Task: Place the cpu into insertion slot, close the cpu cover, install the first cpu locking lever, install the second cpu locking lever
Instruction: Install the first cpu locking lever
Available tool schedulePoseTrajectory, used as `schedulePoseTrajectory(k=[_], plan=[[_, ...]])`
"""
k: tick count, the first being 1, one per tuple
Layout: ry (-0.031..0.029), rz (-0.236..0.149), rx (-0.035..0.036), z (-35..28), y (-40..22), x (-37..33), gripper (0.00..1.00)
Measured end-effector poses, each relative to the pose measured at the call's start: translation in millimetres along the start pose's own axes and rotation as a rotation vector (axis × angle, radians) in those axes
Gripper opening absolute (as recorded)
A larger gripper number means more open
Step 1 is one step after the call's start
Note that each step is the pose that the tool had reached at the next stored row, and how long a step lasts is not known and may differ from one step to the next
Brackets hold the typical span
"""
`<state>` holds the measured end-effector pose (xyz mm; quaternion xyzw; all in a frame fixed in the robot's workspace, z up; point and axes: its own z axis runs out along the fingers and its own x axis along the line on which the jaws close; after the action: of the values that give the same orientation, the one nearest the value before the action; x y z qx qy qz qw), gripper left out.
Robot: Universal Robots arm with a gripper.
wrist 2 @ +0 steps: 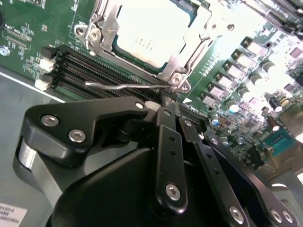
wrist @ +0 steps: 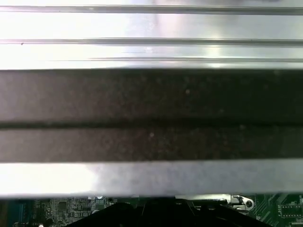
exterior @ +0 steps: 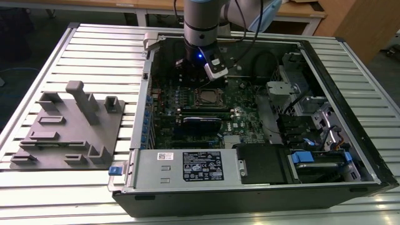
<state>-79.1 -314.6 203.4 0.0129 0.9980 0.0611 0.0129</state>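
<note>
cpu (wrist 2: 149, 28) seated in insertion slot (exterior: 206, 97), mid-case. cpu cover (wrist 2: 187, 59) down around it. Gripper (wrist 2: 163, 99) closed, tip just beside 1 thin locking lever (wrist 2: 123, 87) on the socket's far side. Judgement: push the lever steadily to its latch, since the wire may spring free.

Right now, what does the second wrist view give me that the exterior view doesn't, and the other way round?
Second wrist view: close detail. The cpu sits seated with the cpu cover lying around its face. A thin locking lever sticks out from the frame over the black memory slots, just ahead of the gripper. It is not latched.
Exterior view: layout. The open computer case rests on the slatted table, with the grey fixture tray at the exterior view's left.
Both: the insertion slot on the green motherboard, gripper close by.
</note>
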Motion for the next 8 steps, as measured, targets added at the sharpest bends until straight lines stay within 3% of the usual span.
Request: schedulePoseTrajectory(k=[8], plan=[[-0.0006, 0.000, 0.0004, -6.1, 0.9, 0.0, 0.11]])
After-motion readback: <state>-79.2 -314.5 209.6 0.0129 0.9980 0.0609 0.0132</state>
